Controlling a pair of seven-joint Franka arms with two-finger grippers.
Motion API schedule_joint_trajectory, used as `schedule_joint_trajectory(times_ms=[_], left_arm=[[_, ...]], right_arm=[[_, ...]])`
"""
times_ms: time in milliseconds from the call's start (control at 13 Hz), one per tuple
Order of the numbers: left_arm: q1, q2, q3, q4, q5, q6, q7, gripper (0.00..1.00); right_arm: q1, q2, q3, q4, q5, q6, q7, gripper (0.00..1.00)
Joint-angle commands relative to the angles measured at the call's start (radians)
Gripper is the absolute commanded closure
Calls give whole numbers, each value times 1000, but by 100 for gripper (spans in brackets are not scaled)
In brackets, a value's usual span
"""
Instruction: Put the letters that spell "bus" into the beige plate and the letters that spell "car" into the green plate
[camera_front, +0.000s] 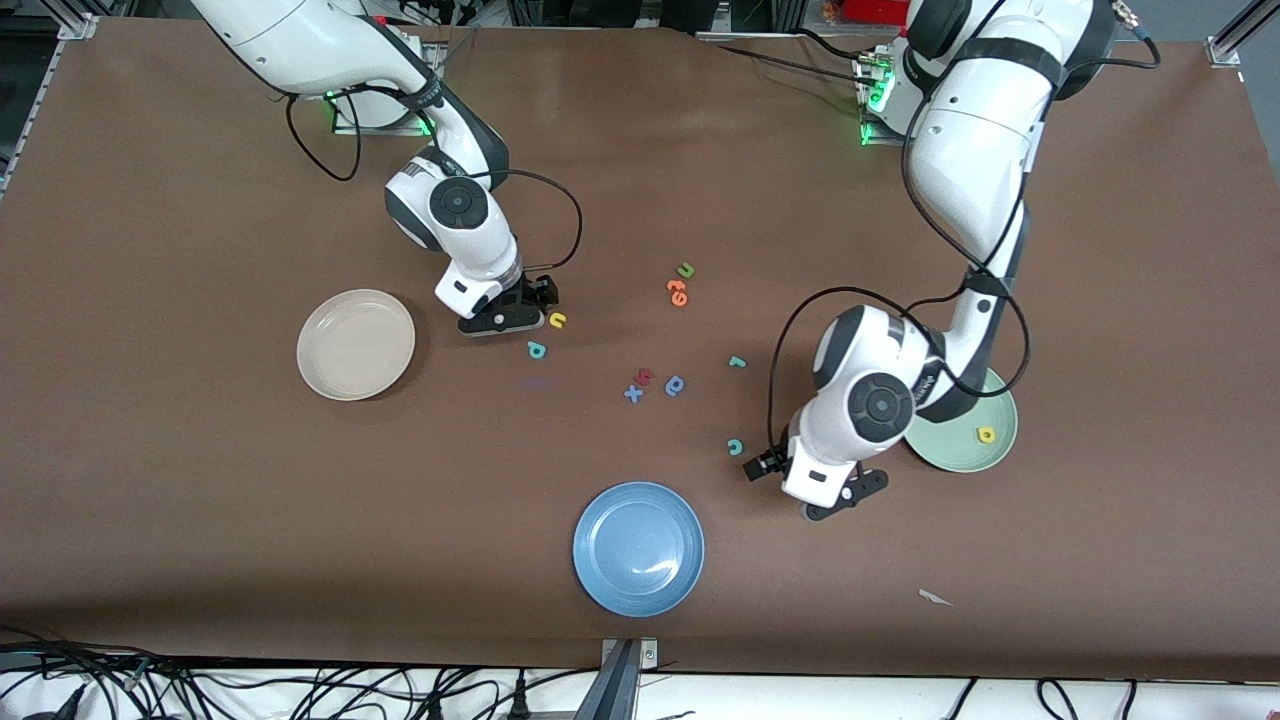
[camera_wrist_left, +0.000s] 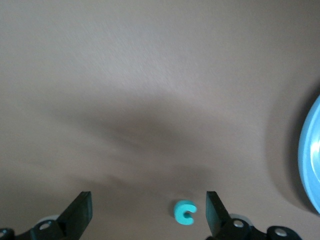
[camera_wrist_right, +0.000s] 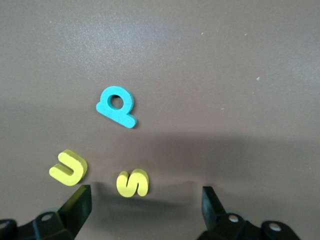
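Brown tabletop (camera_front: 200, 520), black cables (camera_front: 300, 690) along its near edge.

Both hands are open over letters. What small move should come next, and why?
Probably lower the right hand onto the yellow s, which lies between its open fingers, beside the yellow u and teal b; none has reached the beige plate. The left hand hangs open over the teal c.

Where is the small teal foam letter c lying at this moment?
The small teal foam letter c lies flat on the brown table, just beside the open left gripper, between the round blue plate and the thin teal letter r.
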Motion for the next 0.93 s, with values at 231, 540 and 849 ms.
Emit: schedule_joint_trajectory(times_ms=[231,540,849], left_arm=[[-76,57,25,49,-12,44,-124,0],[-119,88,68,49,-11,69,-143,7],[-119,86,65,46,-14,68,-144,33]], right_arm=[[-3,20,3,-19,-34,60,26,13],[-3,26,3,-19,-43,64,26,35],[-3,24,2,-19,-57,64,26,53]])
